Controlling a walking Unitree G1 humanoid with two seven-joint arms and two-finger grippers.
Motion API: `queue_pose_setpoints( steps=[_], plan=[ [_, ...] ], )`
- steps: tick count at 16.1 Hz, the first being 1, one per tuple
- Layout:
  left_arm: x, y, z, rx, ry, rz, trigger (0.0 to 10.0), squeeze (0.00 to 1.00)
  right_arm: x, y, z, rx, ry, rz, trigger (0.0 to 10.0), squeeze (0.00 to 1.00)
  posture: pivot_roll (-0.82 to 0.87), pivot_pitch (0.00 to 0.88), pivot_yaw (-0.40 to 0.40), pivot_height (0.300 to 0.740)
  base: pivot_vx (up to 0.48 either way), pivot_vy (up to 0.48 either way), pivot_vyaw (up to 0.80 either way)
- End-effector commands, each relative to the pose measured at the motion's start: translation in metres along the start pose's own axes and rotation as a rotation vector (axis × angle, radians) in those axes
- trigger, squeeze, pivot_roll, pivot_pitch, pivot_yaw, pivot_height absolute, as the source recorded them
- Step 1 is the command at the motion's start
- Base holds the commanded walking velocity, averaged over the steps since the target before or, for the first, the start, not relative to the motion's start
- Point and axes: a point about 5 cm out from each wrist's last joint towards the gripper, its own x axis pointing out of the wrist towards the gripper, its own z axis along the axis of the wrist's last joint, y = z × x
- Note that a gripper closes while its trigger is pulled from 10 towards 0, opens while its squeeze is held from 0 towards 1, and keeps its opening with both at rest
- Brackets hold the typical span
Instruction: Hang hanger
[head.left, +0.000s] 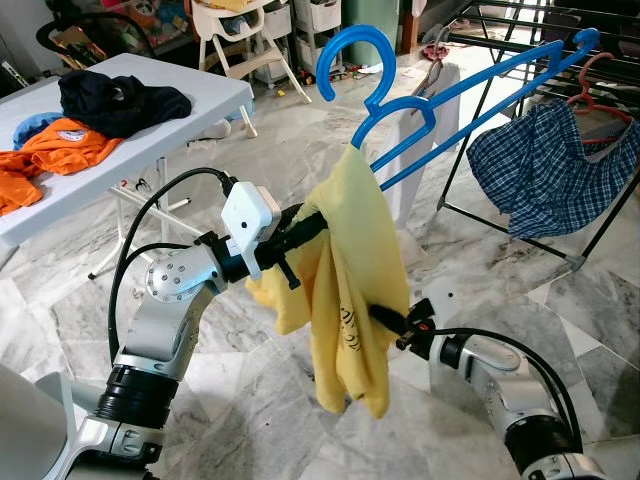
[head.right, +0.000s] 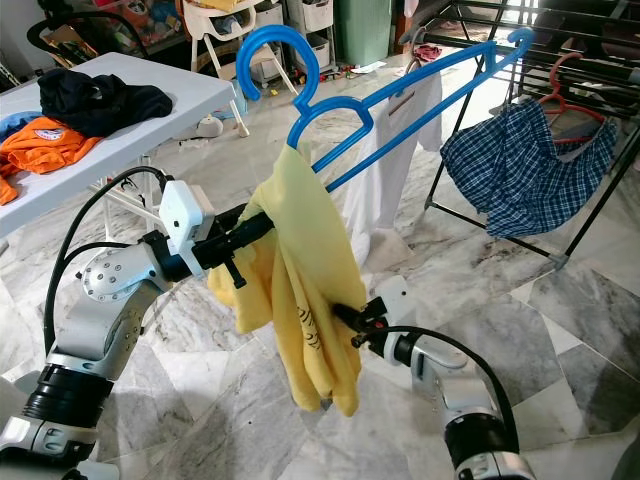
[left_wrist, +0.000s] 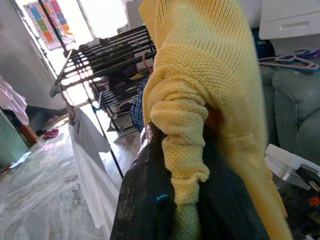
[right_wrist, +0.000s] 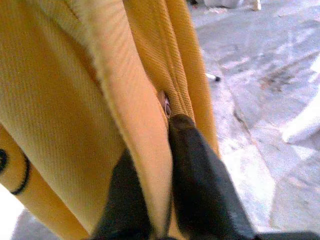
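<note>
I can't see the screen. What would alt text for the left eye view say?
A robot holds up a yellow shirt draped on a blue hanger, its left gripper pinching the cloth near the top and its right gripper lower down. A drying rack with a checked garment stands behind.

Your support surfaces: grey-veined marble floor (head.left: 250, 400) under both arms. White folding table (head.left: 190, 105) stands on it, beyond left gripper (head.left: 312, 222) and to its left. On table: dark navy garment (head.left: 120, 100) heaped at far end, orange shirt (head.left: 60, 145) just beside it, touching, nearer you.
</note>
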Motion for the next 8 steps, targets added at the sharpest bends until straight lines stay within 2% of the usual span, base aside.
queue_pose_setpoints(
  steps=[1, 4, 8],
  plan=[
    [-0.001, 0.006, 0.01, 0.03, -0.034, 0.007, 0.0, 0.0, -0.001, -0.005, 0.001, -0.02, 0.01, -0.039, 0.0, 0.0, -0.12, 0.035, 0.131, 0.74, 0.0, 0.0, 0.0],
    [-0.023, 0.007, -0.022, -0.007, 0.081, 0.057, 0.0, 0.0, -0.011, -0.023, 0.006, -0.095, 0.021, -0.176, 0.0, 0.0, -0.12, 0.034, 0.124, 0.74, 0.0, 0.0, 0.0],
    [-0.045, 0.002, -0.058, -0.054, 0.208, 0.112, 0.0, 0.0, -0.017, -0.034, 0.015, -0.181, 0.018, -0.257, 0.0, 0.0, -0.13, 0.034, 0.119, 0.74, 0.0, 0.0, 0.0]
  ],
)
